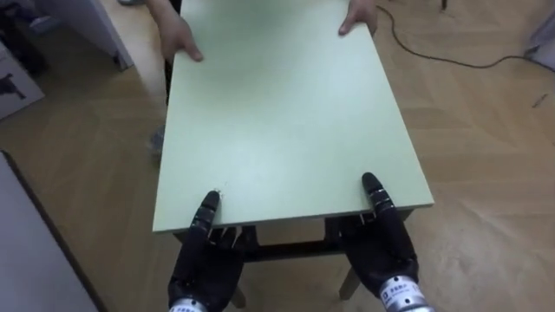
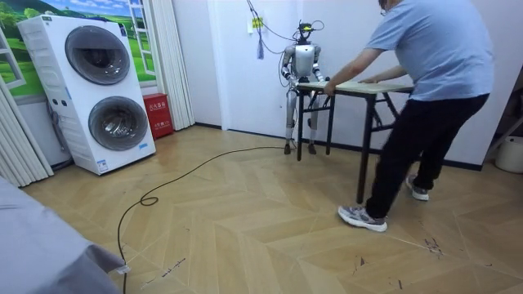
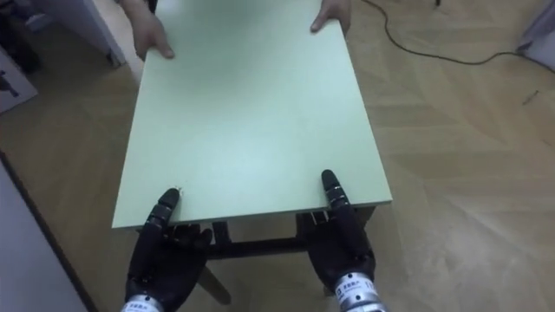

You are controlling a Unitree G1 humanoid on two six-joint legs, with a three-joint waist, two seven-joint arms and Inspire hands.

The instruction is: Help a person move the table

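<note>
Grip was set at the near edge: the left hand [image 1: 206, 264] and right hand [image 1: 381, 251] each pinched the desk [image 1: 286, 121], thumb on top. Beyond, a person [image 2: 433, 73] held the far edge. Keeping level and matching the person's pace seemed wise.

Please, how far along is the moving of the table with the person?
Done: both grips are set. The robot's left hand and right hand clamp the near edge of the green table, thumbs on top; the person holds the far edge with both hands. In hand: the person stands in stride, so the carry seems under way. Left: finishing the carry and setting it down.
</note>
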